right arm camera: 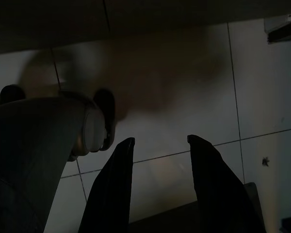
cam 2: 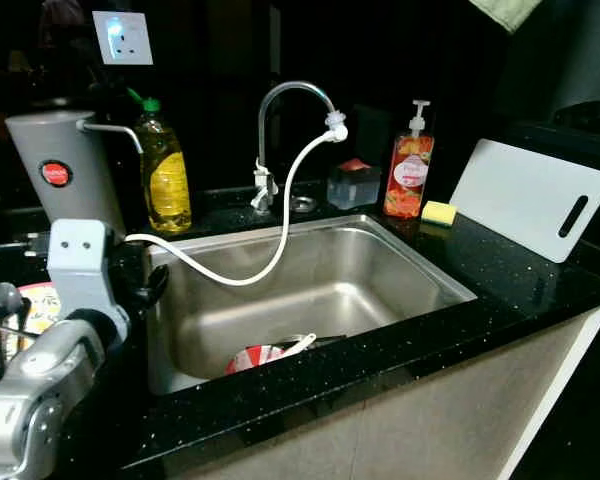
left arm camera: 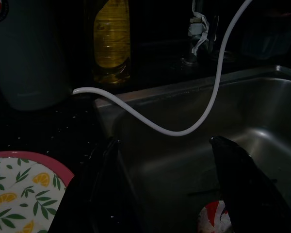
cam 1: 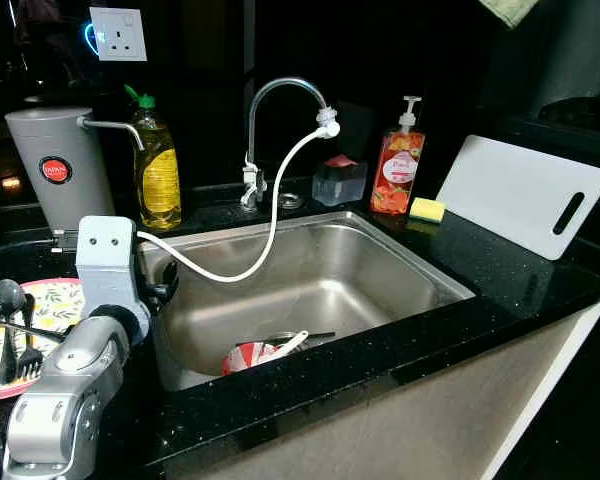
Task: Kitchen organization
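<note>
Left eye view: black countertop (cam 1: 500, 270), steel sink (cam 1: 380, 240)

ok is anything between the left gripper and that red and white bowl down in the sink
Nothing solid. The left gripper sits open at the sink's left rim, the red and white bowl below it. The white hose droops across farther back.

One sink (cam 1: 420, 262), one faucet (cam 1: 280, 92), two bottles (cam 1: 157, 165) (cam 1: 397, 165), one sponge (cam 1: 427, 209), one cutting board (cam 1: 520, 193), one plate (cam 1: 55, 305).
</note>
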### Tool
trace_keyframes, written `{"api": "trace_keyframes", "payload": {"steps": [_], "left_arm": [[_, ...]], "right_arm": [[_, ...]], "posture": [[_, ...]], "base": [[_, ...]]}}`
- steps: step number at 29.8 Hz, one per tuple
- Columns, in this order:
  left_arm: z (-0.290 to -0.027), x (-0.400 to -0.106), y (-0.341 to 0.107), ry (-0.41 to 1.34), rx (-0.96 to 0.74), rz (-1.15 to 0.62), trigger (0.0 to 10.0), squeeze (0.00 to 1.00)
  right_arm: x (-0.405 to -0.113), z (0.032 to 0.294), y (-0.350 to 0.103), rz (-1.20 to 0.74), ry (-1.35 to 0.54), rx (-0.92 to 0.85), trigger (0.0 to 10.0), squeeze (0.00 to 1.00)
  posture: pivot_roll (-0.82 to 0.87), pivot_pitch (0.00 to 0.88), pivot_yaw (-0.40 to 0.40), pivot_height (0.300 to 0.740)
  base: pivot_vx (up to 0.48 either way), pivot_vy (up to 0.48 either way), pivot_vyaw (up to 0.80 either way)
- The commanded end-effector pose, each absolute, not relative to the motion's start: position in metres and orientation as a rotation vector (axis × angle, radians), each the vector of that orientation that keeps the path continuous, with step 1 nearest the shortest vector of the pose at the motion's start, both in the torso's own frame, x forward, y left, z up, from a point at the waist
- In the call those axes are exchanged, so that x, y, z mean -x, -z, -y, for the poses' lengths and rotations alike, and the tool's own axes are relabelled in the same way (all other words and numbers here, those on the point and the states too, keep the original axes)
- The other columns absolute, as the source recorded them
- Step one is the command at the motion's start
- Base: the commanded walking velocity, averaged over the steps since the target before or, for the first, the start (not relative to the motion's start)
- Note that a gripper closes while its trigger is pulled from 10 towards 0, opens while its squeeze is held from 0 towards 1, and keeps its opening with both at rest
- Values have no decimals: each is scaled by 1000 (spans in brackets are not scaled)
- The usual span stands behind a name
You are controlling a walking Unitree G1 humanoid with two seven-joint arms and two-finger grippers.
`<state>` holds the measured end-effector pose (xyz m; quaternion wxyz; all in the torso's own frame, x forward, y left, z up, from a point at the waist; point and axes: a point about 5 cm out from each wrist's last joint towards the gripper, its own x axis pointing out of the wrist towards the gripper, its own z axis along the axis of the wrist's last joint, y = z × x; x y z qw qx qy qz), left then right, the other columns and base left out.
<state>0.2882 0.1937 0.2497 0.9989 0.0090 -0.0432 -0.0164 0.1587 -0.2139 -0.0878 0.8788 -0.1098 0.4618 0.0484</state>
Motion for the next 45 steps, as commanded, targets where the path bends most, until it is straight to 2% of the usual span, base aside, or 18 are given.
{"api": "trace_keyframes", "payload": {"steps": [1,45], "left_arm": [[-194,-287,-248,28,-36,81,10000,0],[-193,-289,-248,30,-39,80,10000,0]], "right_arm": [[-154,218,89,-979,-96,238,10000,0],[-155,219,88,-977,-90,237,10000,0]], "posture": [[-42,8,-31,740],[-42,8,-33,740]], "base": [[0,0,0],[0,0,0]]}}
